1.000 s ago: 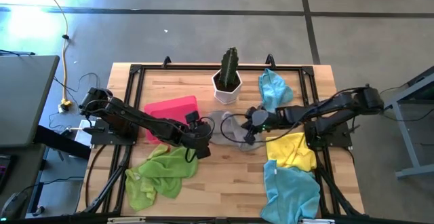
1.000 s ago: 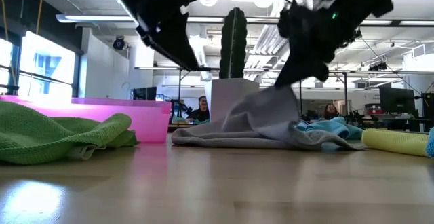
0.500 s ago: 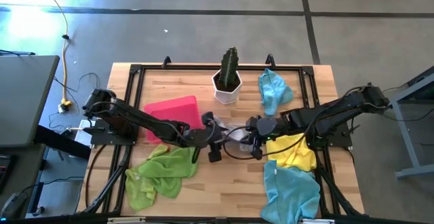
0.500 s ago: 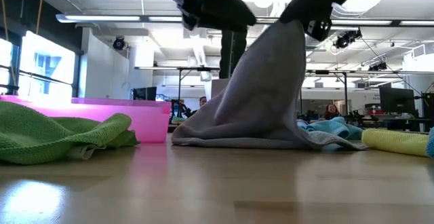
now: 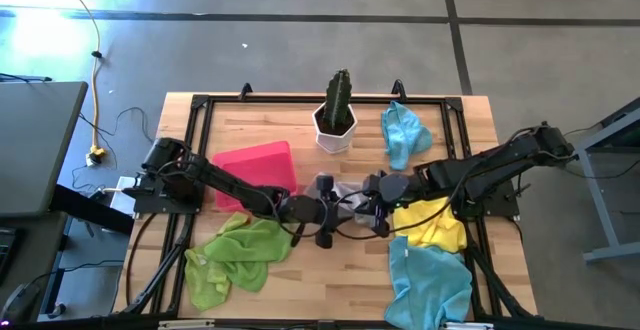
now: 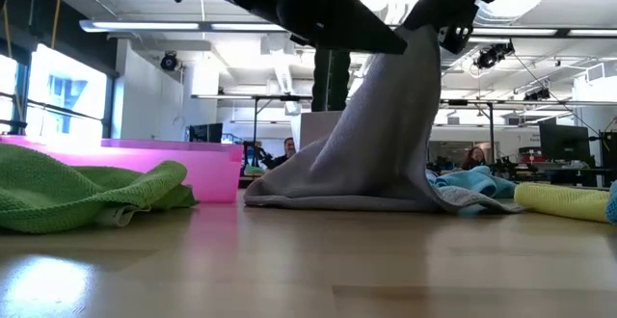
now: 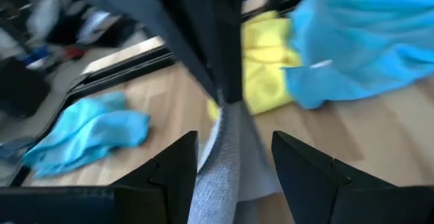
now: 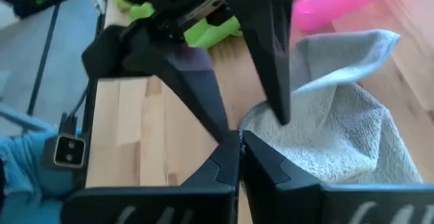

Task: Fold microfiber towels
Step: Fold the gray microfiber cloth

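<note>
A grey towel [image 6: 376, 154] hangs from my right gripper [image 5: 373, 207], which is shut on it near the table's middle. My left gripper [image 7: 234, 173] is open and reaches in from the left. Its fingers stand on either side of the raised grey strip [image 7: 220, 166], and no touch shows. A green towel [image 5: 235, 255] lies at the near left. A yellow towel [image 5: 432, 222] and a light blue towel [image 5: 430, 280] lie at the near right, and another light blue one [image 5: 403, 133] at the far right. My right gripper pinches a raised fold or edge of the grey towel [image 8: 256, 123] between its two shut fingers; its own fingers hide which. They slant down from the table's right. The towel hangs below like a tent, its lower part [image 6: 328, 198] spread on the table.
A pink tray [image 5: 255, 165] sits at the left behind the green towel. A potted cactus [image 5: 336, 120] stands at the far middle, just behind the grey towel. Bare wood lies along the near edge between the green and blue towels.
My right gripper has risen, staying shut, and drawn the grey towel up into a tall tent while its lower part stayed on the table. My left gripper has moved toward the table's right, rolled, and now straddles the raised cloth.
</note>
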Controlling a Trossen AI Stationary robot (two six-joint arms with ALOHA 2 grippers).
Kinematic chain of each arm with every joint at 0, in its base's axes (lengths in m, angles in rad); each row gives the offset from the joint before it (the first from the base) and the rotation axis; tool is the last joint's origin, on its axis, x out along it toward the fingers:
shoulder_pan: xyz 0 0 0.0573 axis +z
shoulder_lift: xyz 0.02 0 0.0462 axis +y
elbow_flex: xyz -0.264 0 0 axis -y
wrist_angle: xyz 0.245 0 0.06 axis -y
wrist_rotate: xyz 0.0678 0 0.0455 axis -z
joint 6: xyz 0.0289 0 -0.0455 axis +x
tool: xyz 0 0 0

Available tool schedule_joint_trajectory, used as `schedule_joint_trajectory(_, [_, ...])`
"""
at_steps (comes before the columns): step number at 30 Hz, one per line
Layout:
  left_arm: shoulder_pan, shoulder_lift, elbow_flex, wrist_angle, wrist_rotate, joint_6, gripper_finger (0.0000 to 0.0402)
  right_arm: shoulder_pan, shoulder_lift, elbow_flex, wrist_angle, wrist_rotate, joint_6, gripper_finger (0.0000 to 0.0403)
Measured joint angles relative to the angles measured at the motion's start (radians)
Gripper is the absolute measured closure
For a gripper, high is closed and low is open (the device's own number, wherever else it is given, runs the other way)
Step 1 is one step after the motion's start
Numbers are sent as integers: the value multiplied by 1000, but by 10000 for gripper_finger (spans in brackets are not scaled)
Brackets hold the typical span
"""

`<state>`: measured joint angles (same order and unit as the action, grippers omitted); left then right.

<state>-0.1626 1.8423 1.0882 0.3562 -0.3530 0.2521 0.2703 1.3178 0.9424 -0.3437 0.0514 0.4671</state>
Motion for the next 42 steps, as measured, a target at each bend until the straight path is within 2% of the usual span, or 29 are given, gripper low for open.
schedule_joint_trajectory(5, [13, 0, 0, -13, 176, 13, 223, 22, 0, 0, -2, -1, -127, 403])
schedule_joint_trajectory(9, [13, 0, 0, -79, 219, 13, 223, 27, 0, 0, -27, -1, -132, 403])
schedule_joint_trajectory(15, [6, 0, 0, -233, 221, -6, 223, 27, -4, 0, -90, 0, -135, 403])
schedule_joint_trajectory(26, [5, 0, 0, -453, 212, -107, 223, 60, -5, 0, -89, -28, -154, 403])
schedule_joint_trajectory(35, [5, 0, 0, -510, 99, -146, 224, 152, -67, 1, -39, -28, -119, 403])
schedule_joint_trajectory(42, [-6, 0, 0, -525, 80, -190, 244, 197, -123, 1, -64, 78, -25, 403])
